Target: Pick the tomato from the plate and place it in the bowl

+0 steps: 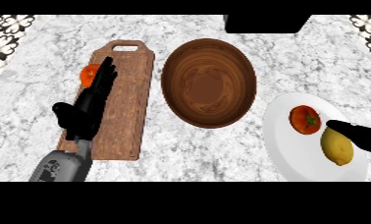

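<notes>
Reaching from the right edge, the right hand [353,133] nears the tomato [305,119] on the plate [282,144]; finger spread seemingly unclear. Approach close to the lemon [337,145]. Left hand [88,104] rests, fingers straight.

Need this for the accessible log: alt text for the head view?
A tomato and a lemon lie on a white plate at right, the right hand reaching in beside them. A wooden bowl sits mid-counter; the open left hand rests over a cutting board.
</notes>
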Action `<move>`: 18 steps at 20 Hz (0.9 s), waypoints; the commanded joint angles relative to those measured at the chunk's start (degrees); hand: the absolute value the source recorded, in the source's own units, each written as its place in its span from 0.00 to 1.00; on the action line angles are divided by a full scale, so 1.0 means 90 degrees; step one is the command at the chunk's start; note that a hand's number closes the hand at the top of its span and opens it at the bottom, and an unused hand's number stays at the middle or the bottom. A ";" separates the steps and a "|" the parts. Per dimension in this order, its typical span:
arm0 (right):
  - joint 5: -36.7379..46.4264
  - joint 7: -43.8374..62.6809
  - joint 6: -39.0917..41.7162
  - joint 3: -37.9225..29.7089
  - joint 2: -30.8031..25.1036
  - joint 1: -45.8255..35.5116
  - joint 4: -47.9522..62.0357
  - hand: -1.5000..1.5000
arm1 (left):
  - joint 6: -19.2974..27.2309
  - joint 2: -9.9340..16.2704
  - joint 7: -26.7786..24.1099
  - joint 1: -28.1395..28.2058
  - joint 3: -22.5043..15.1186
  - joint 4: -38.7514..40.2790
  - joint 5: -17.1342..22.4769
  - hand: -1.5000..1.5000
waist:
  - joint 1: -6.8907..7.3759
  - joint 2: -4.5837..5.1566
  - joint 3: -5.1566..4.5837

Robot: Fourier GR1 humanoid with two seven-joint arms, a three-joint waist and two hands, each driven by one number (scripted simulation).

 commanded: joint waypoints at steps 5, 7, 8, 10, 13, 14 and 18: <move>-0.0529 0.1108 0.1126 0.0078 -0.0292 -0.0470 0.0765 0.00 | -0.0165 -0.0045 -0.0070 0.0174 0.0087 -0.0067 -0.0055 0.50 | 0.0033 0.0005 0.0007; -0.0352 0.0611 0.1144 0.0228 0.0055 -0.0176 0.1030 0.00 | -0.0239 -0.0128 -0.0339 0.0179 0.0167 0.0174 -0.0098 0.50 | 0.0003 0.0005 0.0009; -0.0418 0.1310 0.1373 0.0057 -0.0112 -0.0429 0.0582 0.00 | -0.0160 -0.0133 -0.0031 0.0231 0.0121 -0.0256 -0.0231 0.50 | 0.0007 -0.0004 0.0008; -0.0593 0.0887 0.1620 -0.0141 0.0000 -0.0178 0.0764 0.00 | -0.0172 -0.0336 -0.0172 0.0500 -0.0065 -0.0216 -0.0344 0.50 | -0.0003 -0.0004 0.0009; -0.0437 0.0587 0.1628 -0.0056 0.0486 0.0020 0.0632 0.00 | -0.0519 -0.0206 -0.0280 -0.0085 0.0490 0.0308 -0.0209 0.50 | -0.0022 0.0000 0.0009; -0.0129 0.0720 0.1614 0.0060 0.0670 -0.0066 0.0575 0.00 | -0.0366 -0.0331 0.0160 0.0115 0.0303 -0.0250 -0.0410 0.50 | -0.0005 -0.0003 0.0009; -0.0533 -0.0291 0.1805 -0.0497 0.0838 0.0149 0.0955 0.00 | -0.0474 -0.0318 -0.0107 0.0105 0.0506 -0.0010 -0.0422 0.50 | -0.0012 -0.0002 0.0010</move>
